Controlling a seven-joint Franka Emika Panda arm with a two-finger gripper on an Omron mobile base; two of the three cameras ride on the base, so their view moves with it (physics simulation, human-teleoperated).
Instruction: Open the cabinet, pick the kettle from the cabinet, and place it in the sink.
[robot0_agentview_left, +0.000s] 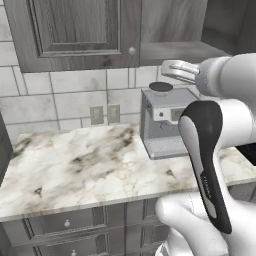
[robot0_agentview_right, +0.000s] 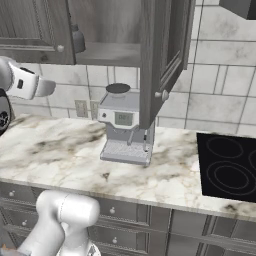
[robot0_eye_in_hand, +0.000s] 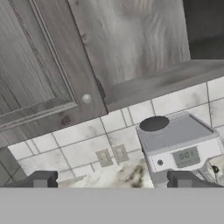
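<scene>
Cabinet (robot0_eye_in_hand: 39, 65) above open hand (robot0_eye_in_hand: 111, 180)

Arm (robot0_agentview_left: 210, 150) rises from the base in a white column, bends at a dark-trimmed elbow link, then reaches forward at shoulder height. Wrist (robot0_agentview_right: 22, 82) is white, roughly level, pointing toward the back wall above the rear edge of the worktop. Gripper (robot0_eye_in_hand: 113, 179): two dark fingertips (robot0_eye_in_hand: 41, 179) stand far apart at the bottom of the hand view, jaws spread wide, nothing between them. Hand view is rolled, so the hand sits tilted about its long axis.
</scene>
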